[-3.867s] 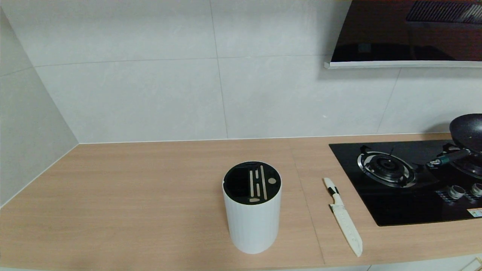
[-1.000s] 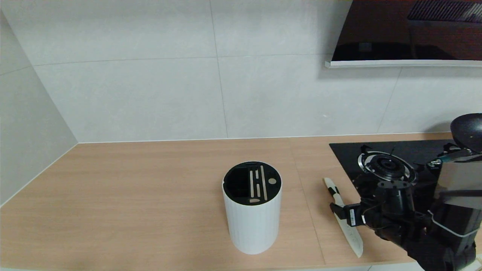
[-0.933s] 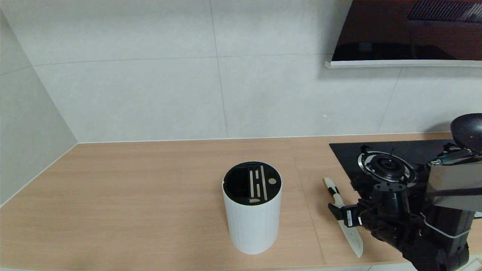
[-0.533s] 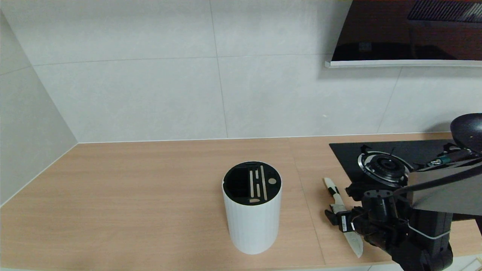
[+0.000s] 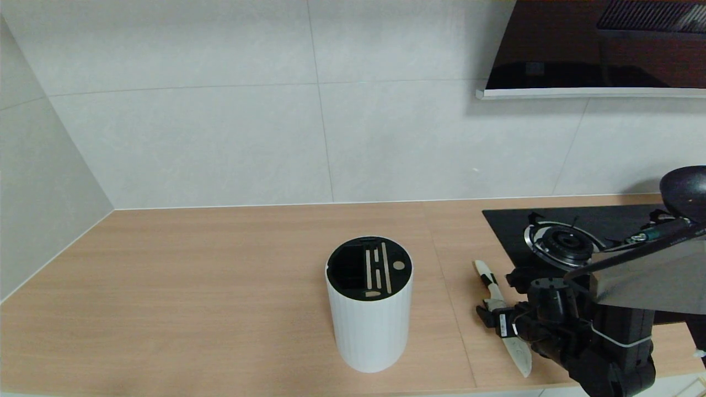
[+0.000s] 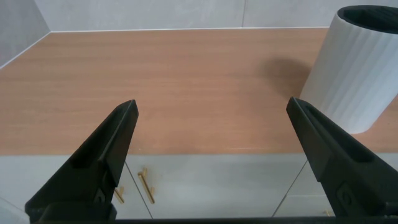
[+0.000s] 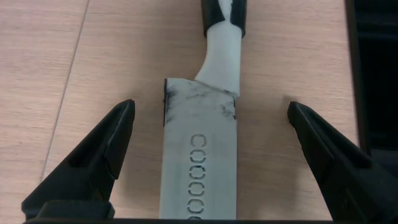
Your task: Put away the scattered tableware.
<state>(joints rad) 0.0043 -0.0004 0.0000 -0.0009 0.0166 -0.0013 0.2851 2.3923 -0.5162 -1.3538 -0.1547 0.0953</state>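
A white knife with a black-banded handle lies on the wooden counter, just left of the hob. My right gripper hangs low over it, open. In the right wrist view the fingers stand on either side of the blade near where it joins the handle, apart from it. A white ribbed knife block with a black slotted top stands mid-counter. My left gripper is open and holds nothing, at the counter's front edge, with the knife block ahead of it.
A black gas hob with a burner lies right of the knife. A black pan sits at the far right. A range hood hangs above. The counter's front edge runs close to the blade tip.
My right arm came into view and moved left and down until its gripper sits over the knife. The knife and the block have not moved.
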